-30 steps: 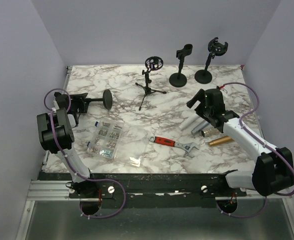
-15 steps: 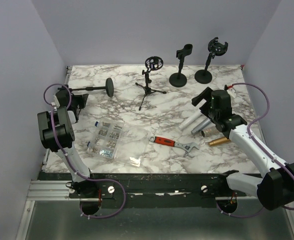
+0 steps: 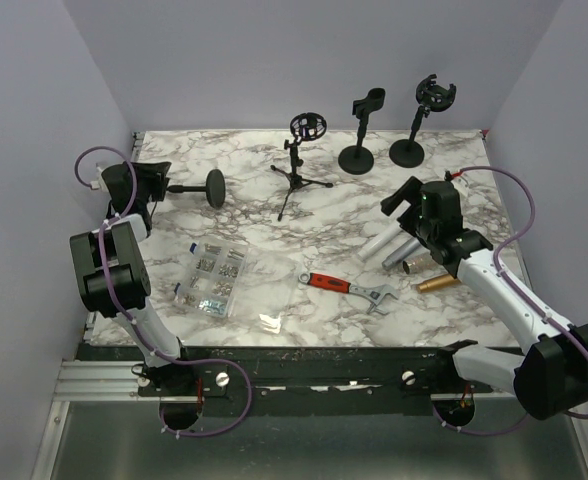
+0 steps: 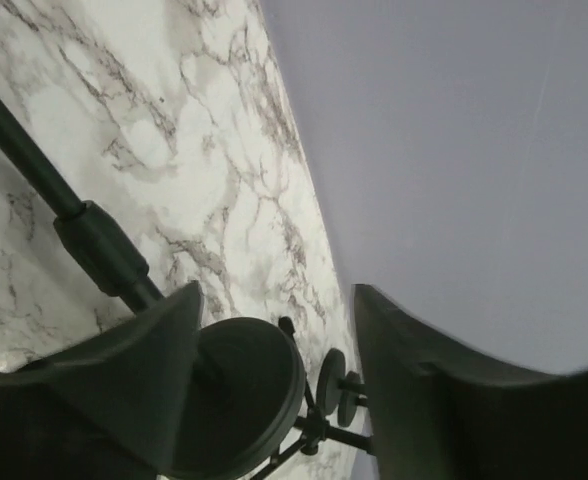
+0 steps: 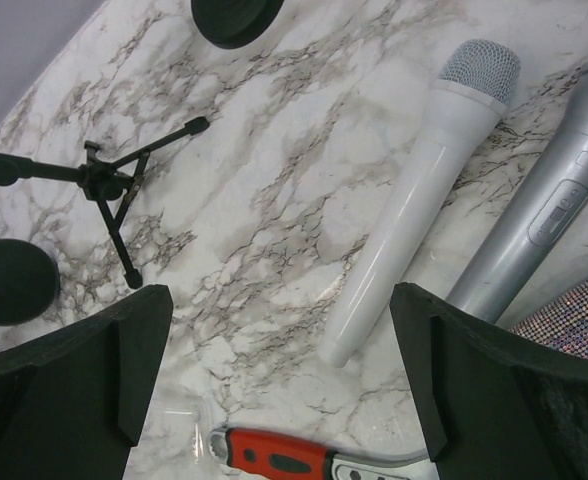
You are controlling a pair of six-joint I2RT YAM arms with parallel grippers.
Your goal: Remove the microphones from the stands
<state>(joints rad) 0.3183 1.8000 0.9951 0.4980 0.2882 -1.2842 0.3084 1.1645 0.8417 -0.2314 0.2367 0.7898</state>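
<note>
The black microphone stand lies level, its round base (image 3: pixel 214 187) on edge and its pole (image 3: pixel 179 187) running under my left gripper (image 3: pixel 146 184) at the far left. In the left wrist view the base (image 4: pixel 244 390) sits between my fingers and the pole (image 4: pixel 84 235) runs off to the upper left; my gripper is open and does not hold it. No microphone is on this stand. My right gripper (image 3: pixel 402 197) is open and empty above the white microphone (image 3: pixel 382 242), which lies beside a silver one (image 3: pixel 399 250). The right wrist view shows both, white (image 5: pixel 414 200) and silver (image 5: pixel 544 220), under the gripper (image 5: pixel 279 330).
A tripod stand (image 3: pixel 294 172) and two round-base stands (image 3: pixel 357 155) (image 3: pixel 407 150) stand at the back. A glittery microphone (image 3: pixel 416 264) and a gold one (image 3: pixel 440 282) lie at the right. A red-handled wrench (image 3: pixel 349 288), a clear box of screws (image 3: pixel 212 275) and a small bag (image 3: pixel 271 320) lie near the front.
My left gripper has swung towards the back left wall, leaving the stand lying on the table. My right gripper has lifted and shifted slightly right above the microphones.
</note>
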